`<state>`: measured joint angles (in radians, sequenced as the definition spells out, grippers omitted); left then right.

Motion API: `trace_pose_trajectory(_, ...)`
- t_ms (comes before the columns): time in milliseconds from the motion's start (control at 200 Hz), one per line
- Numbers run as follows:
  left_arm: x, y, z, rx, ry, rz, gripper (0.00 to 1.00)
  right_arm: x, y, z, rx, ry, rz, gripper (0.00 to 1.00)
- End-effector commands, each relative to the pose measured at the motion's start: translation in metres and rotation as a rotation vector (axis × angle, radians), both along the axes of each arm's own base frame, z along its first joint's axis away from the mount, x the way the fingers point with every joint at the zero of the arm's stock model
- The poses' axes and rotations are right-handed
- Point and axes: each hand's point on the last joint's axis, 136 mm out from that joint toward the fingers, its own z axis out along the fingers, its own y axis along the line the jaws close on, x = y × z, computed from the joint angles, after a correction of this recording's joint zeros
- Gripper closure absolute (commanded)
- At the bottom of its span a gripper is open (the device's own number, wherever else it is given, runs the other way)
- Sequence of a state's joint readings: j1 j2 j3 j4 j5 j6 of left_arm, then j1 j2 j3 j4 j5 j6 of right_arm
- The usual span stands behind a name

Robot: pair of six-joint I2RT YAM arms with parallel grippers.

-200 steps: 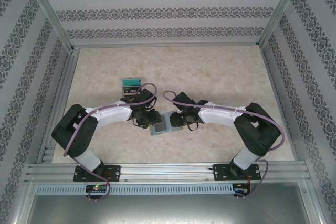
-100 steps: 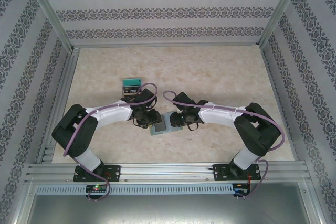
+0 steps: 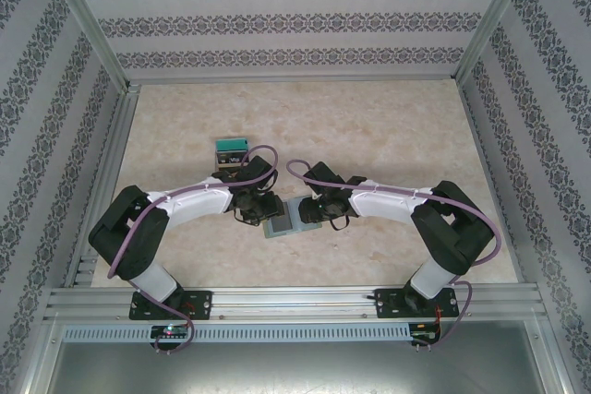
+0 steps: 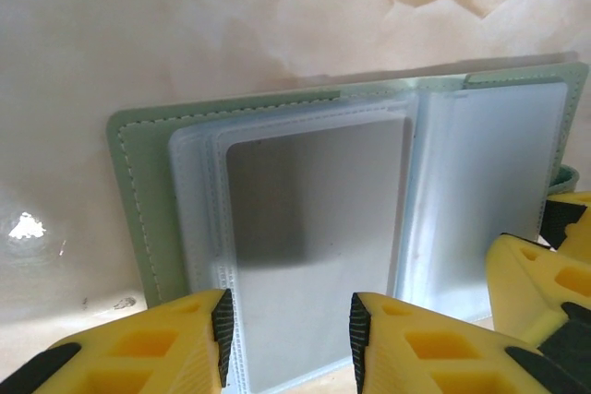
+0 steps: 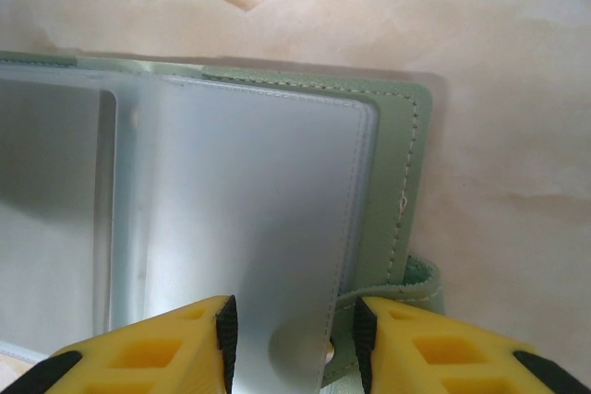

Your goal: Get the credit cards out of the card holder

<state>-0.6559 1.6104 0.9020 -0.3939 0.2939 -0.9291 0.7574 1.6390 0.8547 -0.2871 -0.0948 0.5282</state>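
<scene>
Card holder (image 3: 277, 227) lies open on the table (image 3: 388, 126), with bare room toward 12 o'clock. Left gripper (image 4: 286, 343) and right gripper (image 5: 294, 343), both part-open, straddle its 9 and 3 o'clock panel edges. Credit cards (image 3: 232, 152) sit at its 11 o'clock.

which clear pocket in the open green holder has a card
The clear plastic pocket at the left gripper: a grey rectangular card shows inside; the tab-side pocket looks empty.

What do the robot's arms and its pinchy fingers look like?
Both arms are black with white middle sections: the left arm and right arm. Purple cables loop along them. The left gripper and right gripper have chunky yellow fingers with black pads and square hollows.
</scene>
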Motion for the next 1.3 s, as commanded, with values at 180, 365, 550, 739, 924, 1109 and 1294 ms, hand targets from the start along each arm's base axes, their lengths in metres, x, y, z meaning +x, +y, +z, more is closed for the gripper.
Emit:
trace_pose_trajectory(180,-0.005,-0.003,-0.009,0.029,0.029,-0.034,0.59,-0.006,-0.003,-0.011,-0.032,0.023,-0.006,0.58)
trace_pose_trajectory(365,-0.008,-0.002,-0.015,0.042,0.049,-0.038,0.6,-0.006,-0.003,-0.011,-0.032,0.025,-0.007,0.58)
trace_pose_trajectory(550,-0.004,-0.011,-0.014,0.002,0.036,-0.058,0.6,-0.006,-0.003,-0.011,-0.033,0.024,-0.006,0.58)
trace_pose_trajectory(739,-0.001,-0.025,-0.008,-0.073,0.011,-0.083,0.59,-0.006,-0.002,-0.012,-0.032,0.025,-0.007,0.58)
trace_pose_trajectory(924,0.002,-0.032,-0.002,-0.114,-0.009,-0.094,0.55,-0.006,-0.003,-0.012,-0.033,0.026,-0.007,0.58)
trace_pose_trajectory(1109,0.004,-0.037,0.004,-0.143,-0.024,-0.102,0.52,-0.006,-0.003,-0.012,-0.034,0.026,-0.007,0.58)
trace_pose_trajectory(1294,0.009,-0.044,0.029,-0.191,-0.076,-0.111,0.51,-0.006,-0.004,-0.013,-0.039,0.025,-0.009,0.58)
